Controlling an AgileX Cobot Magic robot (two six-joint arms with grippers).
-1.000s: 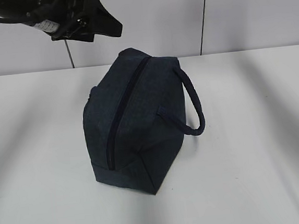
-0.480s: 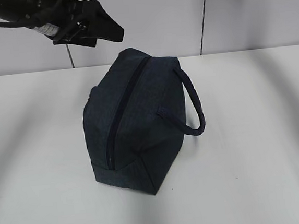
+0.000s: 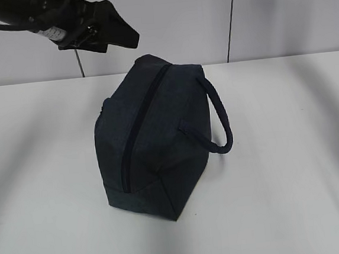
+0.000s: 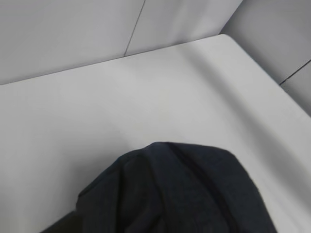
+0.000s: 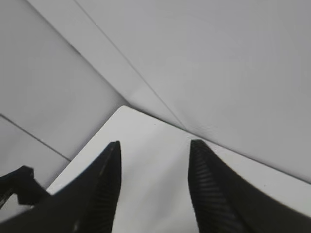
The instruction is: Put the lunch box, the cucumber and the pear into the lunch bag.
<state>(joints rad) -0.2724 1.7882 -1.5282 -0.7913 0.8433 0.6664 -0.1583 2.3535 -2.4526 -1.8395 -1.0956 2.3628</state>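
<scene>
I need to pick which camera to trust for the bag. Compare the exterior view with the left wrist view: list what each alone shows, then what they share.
Only the exterior view shows the dark navy fabric lunch bag whole, with its long closed zipper, thick loop handle, and the left gripper raised above and behind the bag, holding nothing. Only the left wrist view shows the white table's far rounded corner. Both show the bag's top on the white table, with grey wall panels behind. No lunch box, cucumber or pear appears in either.
</scene>
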